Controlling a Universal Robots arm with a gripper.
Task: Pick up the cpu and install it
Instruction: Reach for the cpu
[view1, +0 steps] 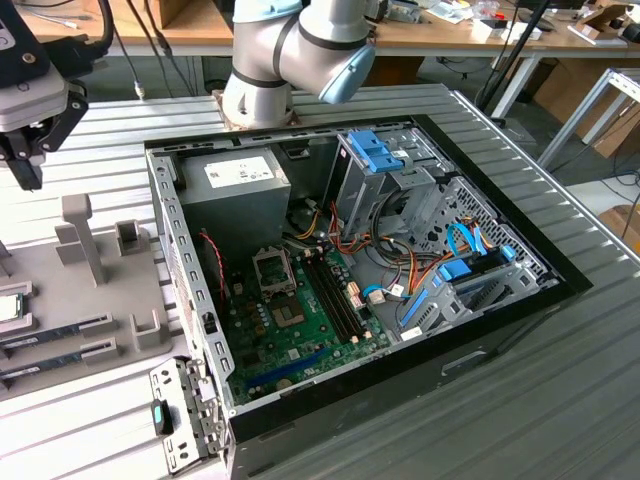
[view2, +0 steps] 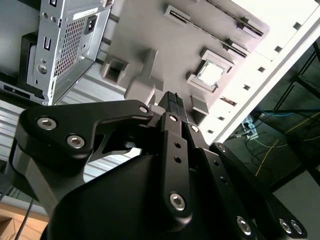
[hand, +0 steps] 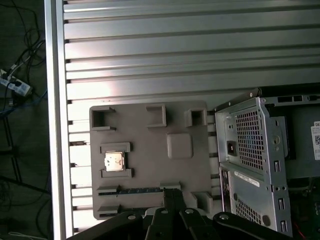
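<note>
The cpu (hand: 114, 162) is a small square chip with a pale silvery top. It lies in a framed pocket of the grey holder tray (hand: 150, 115), and also shows as the cpu (view2: 210, 73) and, at the exterior view's left edge, the cpu (view1: 8, 306). My gripper (view1: 28, 176) hangs well above the tray's far end, apart from the chip. Its black fingers are shut together with nothing between them, seen as the gripper (hand: 172, 192) and the gripper (view2: 172, 98). The open computer case (view1: 190, 300) holds the green board with its square socket (view1: 272, 268).
Memory sticks (view1: 55, 332) lie in slots on the tray, and upright grey posts (view1: 82, 235) rise from it. The power supply box (view1: 232, 190) and blue drive cage (view1: 385, 165) stand inside the case. The ribbed metal table (hand: 175, 45) surrounds everything.
</note>
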